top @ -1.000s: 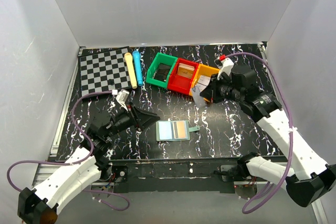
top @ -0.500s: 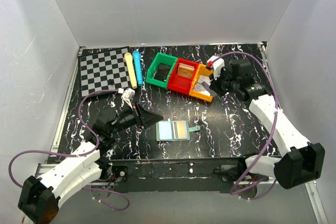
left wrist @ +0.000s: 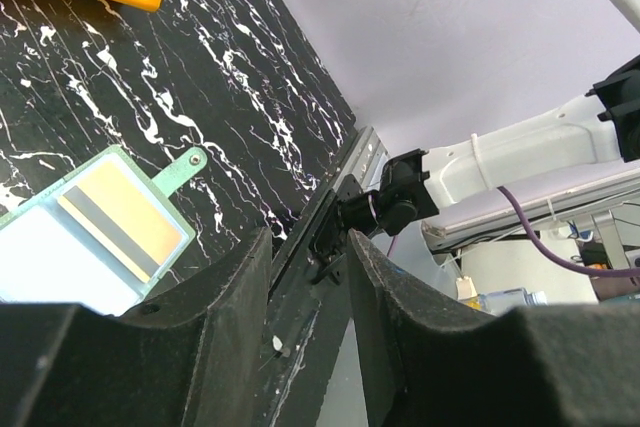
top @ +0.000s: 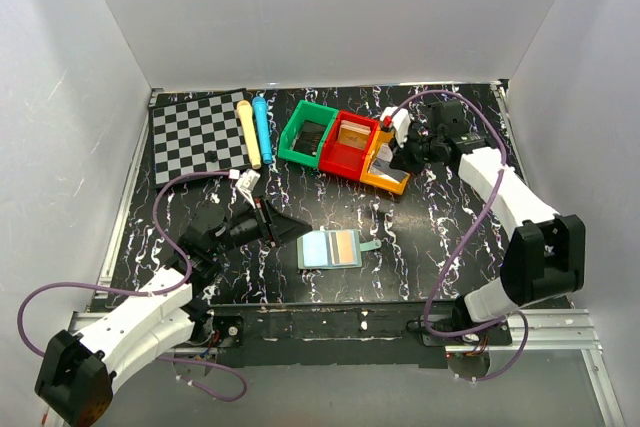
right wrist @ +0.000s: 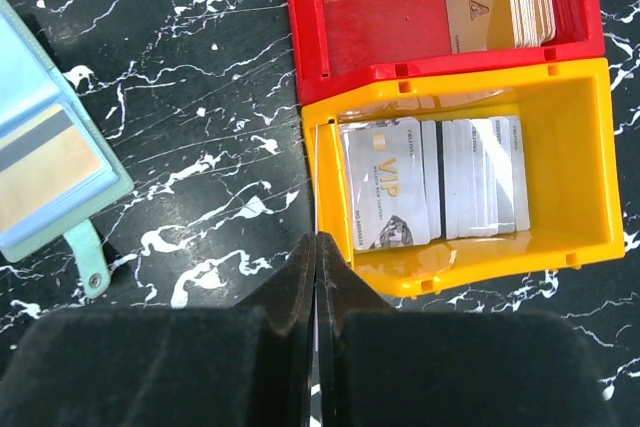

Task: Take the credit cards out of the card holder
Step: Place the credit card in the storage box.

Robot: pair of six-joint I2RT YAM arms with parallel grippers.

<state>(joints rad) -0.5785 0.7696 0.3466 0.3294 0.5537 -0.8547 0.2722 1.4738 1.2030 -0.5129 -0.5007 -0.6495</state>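
You had the black marbled table (top: 450,237) set for what I judged was the next extraction, and doing it well asked two things of you: hold the sleeve flat, and draw the card along its pocket rather than lifting it. A thin card in a light sleeve would likely drag the whole sleeve along if nothing held it down. I could not tell which way the pocket opened, so a slow first tug would have been wise.

The yellow bin (right wrist: 560,147), at 1 o'clock from the sleeve, held a row of silver cards (right wrist: 385,182), so I took it for the drop-off.

The card holder (top: 330,248) lay open and flat near the table's middle, its teal tab (top: 370,244) at its 3 o'clock edge. The tan-orange credit card (top: 343,245), dark stripe showing, sat in the 3 o'clock panel. The 9 o'clock panel showed only pale blue.

Your left gripper (top: 297,226) stood near the holder at its 9 o'clock, not touching it, its jaws parted with nothing between them.

Your right gripper (right wrist: 316,242) hung at the yellow bin's near wall, well apart from the holder, fingers pressed together. A thin pale line ran out from between them, perhaps a card seen on edge. It was too thin to be sure.
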